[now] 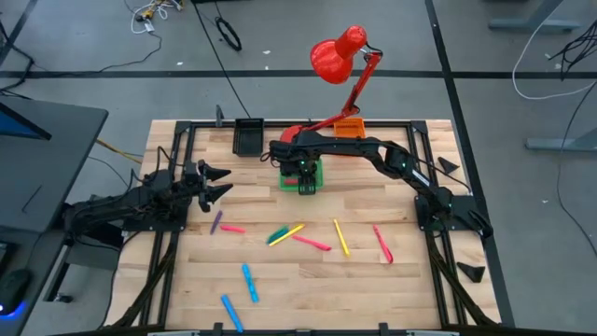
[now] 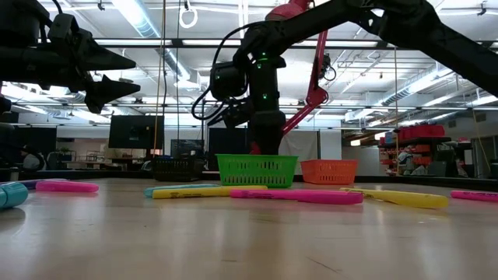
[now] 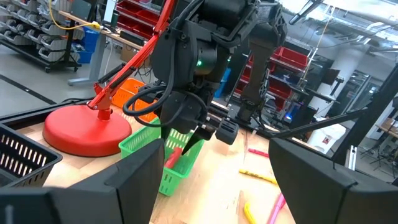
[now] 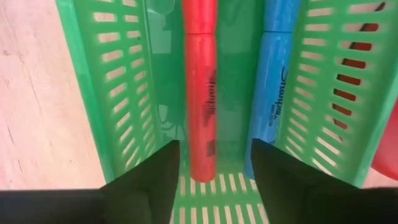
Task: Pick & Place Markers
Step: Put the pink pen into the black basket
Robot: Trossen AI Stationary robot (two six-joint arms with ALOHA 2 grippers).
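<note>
A pale wooden desk [image 1: 308, 280] fills the lower middle of the high view. Along its upper edge stand a black bin [image 1: 248, 136], a green bin [image 1: 301, 175], an orange bin [image 1: 349, 126] and the red lamp [image 1: 338, 58] on its round base. Loose markers [image 1: 311, 243] lie scattered across the lower half: purple and pink at left, yellow, green and pink in the centre, red at right, two blue at lower left.

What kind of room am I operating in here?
Likely a robotics lab or workshop: red parts-bin shelving behind the table, loose cables on the grey floor, and a black-framed wooden work table.
</note>
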